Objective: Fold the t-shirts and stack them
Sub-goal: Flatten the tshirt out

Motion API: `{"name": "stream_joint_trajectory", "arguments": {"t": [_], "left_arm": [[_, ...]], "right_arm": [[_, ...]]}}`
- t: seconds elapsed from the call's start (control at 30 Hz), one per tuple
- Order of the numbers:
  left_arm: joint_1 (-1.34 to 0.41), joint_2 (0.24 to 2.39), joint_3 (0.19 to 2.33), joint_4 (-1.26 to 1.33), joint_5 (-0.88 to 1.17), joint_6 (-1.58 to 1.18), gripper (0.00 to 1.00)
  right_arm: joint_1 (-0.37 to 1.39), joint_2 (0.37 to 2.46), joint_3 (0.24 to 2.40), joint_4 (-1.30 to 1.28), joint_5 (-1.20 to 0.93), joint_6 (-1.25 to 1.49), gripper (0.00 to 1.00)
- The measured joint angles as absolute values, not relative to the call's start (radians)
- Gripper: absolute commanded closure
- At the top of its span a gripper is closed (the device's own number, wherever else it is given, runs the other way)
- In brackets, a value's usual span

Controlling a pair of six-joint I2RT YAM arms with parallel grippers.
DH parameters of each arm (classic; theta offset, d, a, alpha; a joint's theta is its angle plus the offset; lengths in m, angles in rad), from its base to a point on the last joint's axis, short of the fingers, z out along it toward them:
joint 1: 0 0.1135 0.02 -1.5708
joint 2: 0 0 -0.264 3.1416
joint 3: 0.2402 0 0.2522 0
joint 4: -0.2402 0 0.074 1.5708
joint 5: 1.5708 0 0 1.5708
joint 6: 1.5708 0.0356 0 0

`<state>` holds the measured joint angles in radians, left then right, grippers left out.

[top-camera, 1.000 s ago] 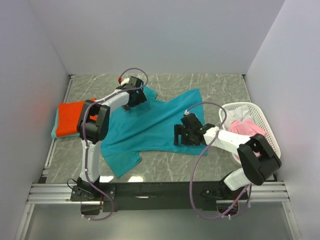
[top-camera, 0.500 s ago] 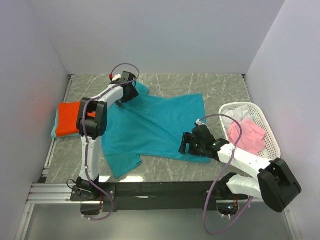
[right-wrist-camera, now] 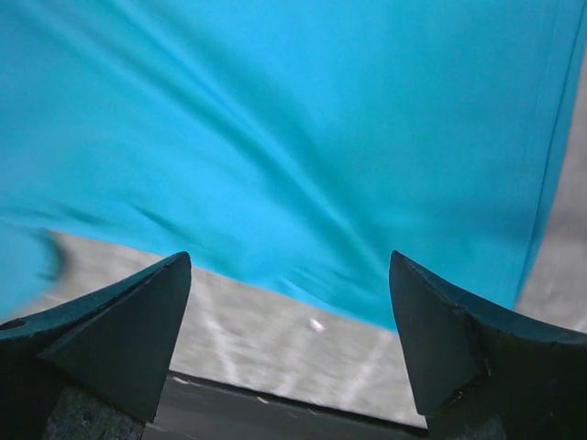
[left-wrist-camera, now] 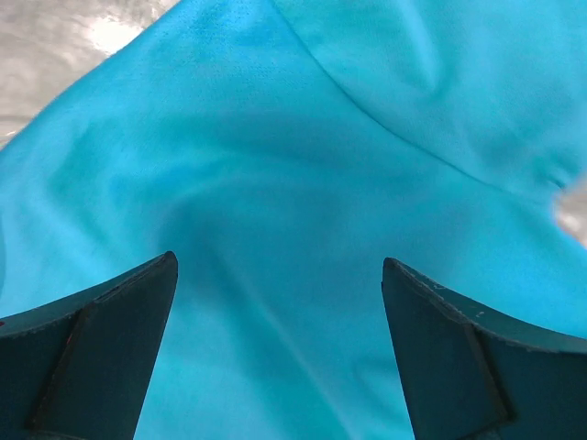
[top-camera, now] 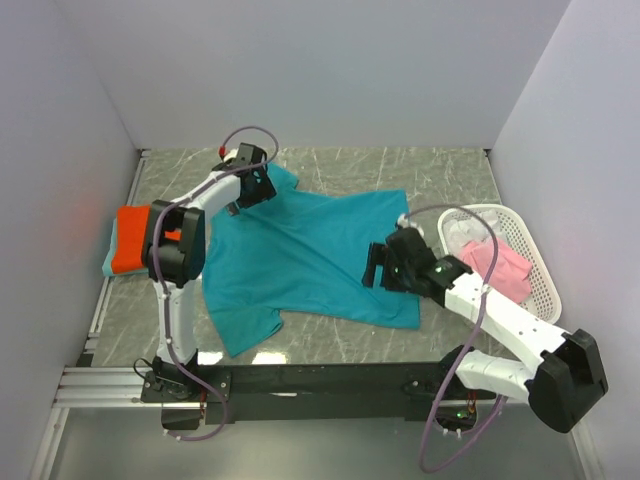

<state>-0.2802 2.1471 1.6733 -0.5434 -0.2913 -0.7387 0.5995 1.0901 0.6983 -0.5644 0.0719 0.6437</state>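
Across the worktop (top-camera: 430, 170): the teal-blue t-shirt (top-camera: 300, 260) lies spread open, flatter than a second ago, when it was bunched between the arms.
Left fingers (left-wrist-camera: 101, 357): spread wide above the shirt's far left shoulder, nothing between them; they have barely shifted in the last half second.
Right fingers (right-wrist-camera: 110, 339): spread wide and empty; they have moved from the shirt's near hem up over its right side, and the arm now sits closer to the basket (top-camera: 535, 255).
Left-edge pile: the orange-red t-shirt (top-camera: 135, 235) rests folded on a light teal t-shirt (top-camera: 108, 262), unchanged.
Basket contents: the pink t-shirt (top-camera: 495, 262).
Left wrist view only: a seam line and soft creases in the cloth under the fingers.
Right wrist view only: the shirt's hem edge, blurred, with bare grey worktop beside it.
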Motion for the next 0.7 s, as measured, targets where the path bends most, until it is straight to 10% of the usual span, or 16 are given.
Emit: {"name": "stream_joint_trajectory", "arguments": {"t": [0.7], "left_arm": [[-0.28,2.191,1.782,-0.548,-0.208,-0.687,0.01]], "right_arm": [[0.346,1.833,1.575,-0.593,0.096,0.472,0.03]]}}
